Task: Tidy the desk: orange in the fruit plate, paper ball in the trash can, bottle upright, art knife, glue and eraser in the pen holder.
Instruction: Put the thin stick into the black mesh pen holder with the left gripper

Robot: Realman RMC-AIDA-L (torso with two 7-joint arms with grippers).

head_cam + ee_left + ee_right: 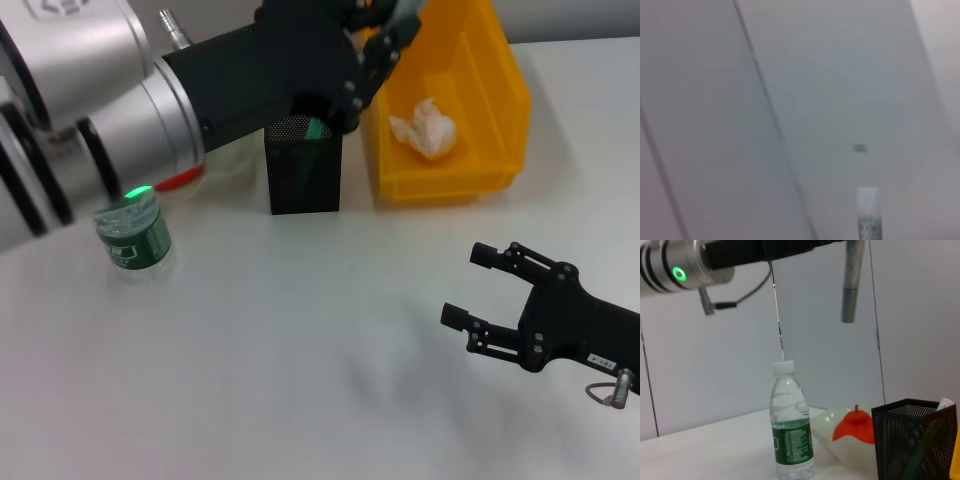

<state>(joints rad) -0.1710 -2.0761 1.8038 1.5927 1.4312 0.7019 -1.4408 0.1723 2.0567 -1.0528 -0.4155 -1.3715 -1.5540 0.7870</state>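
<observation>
My left gripper [385,35] hangs high over the black mesh pen holder [303,165] and the trash can [490,90]. It is shut on a slim grey stick, seemingly the art knife [850,285], which dangles above the holder. The paper ball [425,128] lies in the yellow trash can. Left of the holder the bottle [135,235] stands upright. The orange [856,426] rests in the pale fruit plate [826,421], mostly hidden behind my left arm in the head view. My right gripper [466,286] stands open and empty low at the right. Eraser and glue are out of view.
A green stick [316,128] and a white-tipped item [946,404] poke out of the pen holder. My left arm spans the back left of the desk. Bare white tabletop lies between the bottle and my right gripper.
</observation>
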